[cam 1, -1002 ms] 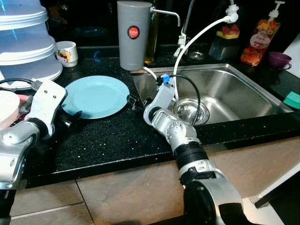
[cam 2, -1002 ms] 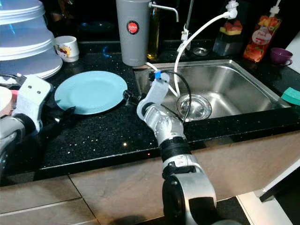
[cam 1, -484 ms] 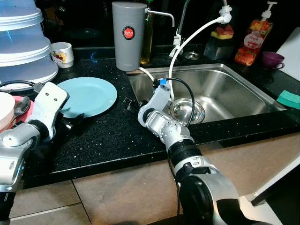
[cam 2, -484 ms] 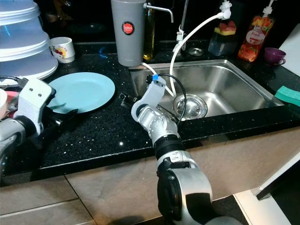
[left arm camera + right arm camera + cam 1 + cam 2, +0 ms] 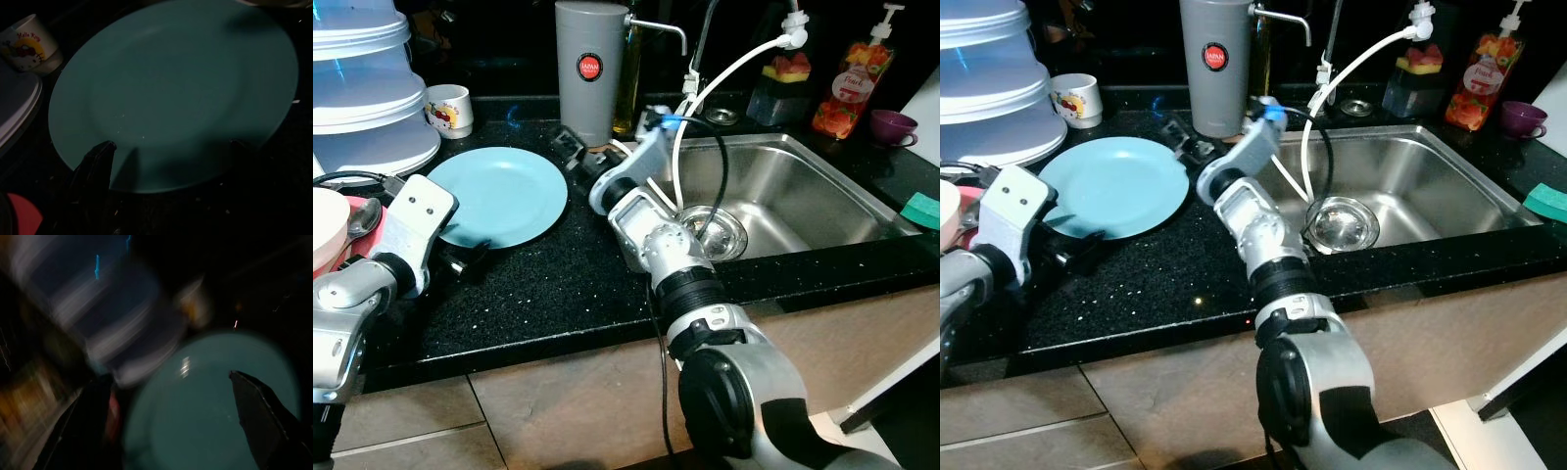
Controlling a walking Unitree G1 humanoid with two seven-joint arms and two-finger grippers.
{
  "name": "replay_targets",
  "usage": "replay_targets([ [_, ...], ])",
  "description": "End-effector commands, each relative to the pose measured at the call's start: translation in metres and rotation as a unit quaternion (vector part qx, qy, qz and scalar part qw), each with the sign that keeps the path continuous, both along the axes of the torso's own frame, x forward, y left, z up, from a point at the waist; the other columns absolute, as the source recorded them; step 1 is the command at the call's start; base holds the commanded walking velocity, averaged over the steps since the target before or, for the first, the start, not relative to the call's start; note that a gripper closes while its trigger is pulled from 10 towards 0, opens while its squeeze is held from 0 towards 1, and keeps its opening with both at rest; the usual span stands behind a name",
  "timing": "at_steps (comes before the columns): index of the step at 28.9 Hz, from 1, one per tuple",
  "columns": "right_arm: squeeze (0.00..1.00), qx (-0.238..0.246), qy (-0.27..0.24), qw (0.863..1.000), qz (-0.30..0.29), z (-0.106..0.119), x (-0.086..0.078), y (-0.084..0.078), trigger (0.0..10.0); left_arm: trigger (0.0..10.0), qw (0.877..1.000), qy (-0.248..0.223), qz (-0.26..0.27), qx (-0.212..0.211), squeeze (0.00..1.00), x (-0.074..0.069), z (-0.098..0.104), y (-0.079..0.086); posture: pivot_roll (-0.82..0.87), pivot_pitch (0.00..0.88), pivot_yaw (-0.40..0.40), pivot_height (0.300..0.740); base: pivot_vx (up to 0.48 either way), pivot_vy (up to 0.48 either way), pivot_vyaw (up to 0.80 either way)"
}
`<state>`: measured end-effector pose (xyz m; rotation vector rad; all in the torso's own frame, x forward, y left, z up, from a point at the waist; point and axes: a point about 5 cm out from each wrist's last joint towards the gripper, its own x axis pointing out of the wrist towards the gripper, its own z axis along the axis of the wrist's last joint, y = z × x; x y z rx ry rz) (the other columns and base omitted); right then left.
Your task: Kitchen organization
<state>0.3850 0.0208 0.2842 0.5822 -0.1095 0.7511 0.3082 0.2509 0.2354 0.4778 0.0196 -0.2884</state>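
We list a black speckled countertop point(image 5: 548, 294) with inset steel sink point(image 5: 803, 196). On it: light blue plate point(image 5: 504, 196), cartoon mug point(image 5: 448, 110), grey dispenser point(image 5: 587, 69), purple cup point(image 5: 893, 125), orange soap bottle point(image 5: 850, 83).

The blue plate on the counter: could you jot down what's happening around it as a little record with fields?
plate: blue plate lies flat on the black counter
left gripper: left gripper, open, at the plate's near rim
right gripper: right gripper, open, above the plate's far right edge
behind the plate: white mug, grey canister
to the right: steel sink
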Motion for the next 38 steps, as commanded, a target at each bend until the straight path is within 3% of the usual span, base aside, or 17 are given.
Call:
replay_targets([
  [1,0.00,-0.086,0.010,0.996,0.028,-0.023,-0.006,0.015,10.0,10.0,1.000,0.007,-0.002,0.001,0.00,-0.001,-0.002,0.002,0.01,0.091,-0.058,0.740,0.000,0.000,0.00],
  [3,0.00,-0.139,0.005,0.990,0.018,-0.034,-0.007,0.019,10.0,10.0,1.000,0.007,0.000,-0.001,0.00,-0.001,-0.001,0.003,0.01,0.094,-0.061,0.740,0.000,0.000,0.00],
  [6,0.00,-0.169,-0.004,0.986,0.001,-0.040,-0.006,0.018,10.0,10.0,1.000,0.007,0.001,-0.002,0.00,-0.002,-0.001,0.005,0.01,0.094,-0.061,0.740,0.000,0.000,0.00],
  [16,0.00,-0.086,-0.013,0.994,-0.062,-0.024,0.003,-0.001,10.0,10.0,1.000,0.011,-0.003,-0.005,0.00,-0.003,-0.001,0.005,0.01,0.096,-0.057,0.740,0.000,0.000,0.00],
  [26,0.00,-0.131,0.005,0.987,-0.088,-0.036,0.005,-0.003,10.0,10.0,1.000,0.012,-0.009,-0.009,0.00,-0.003,-0.002,0.003,0.01,0.094,-0.060,0.740,0.000,0.000,0.00],
  [38,0.00,-0.133,0.029,0.985,-0.109,-0.045,0.006,-0.004,10.0,10.0,0.999,0.026,-0.015,-0.011,0.00,-0.005,-0.008,0.001,0.01,0.094,-0.059,0.740,0.000,0.000,0.00],
])
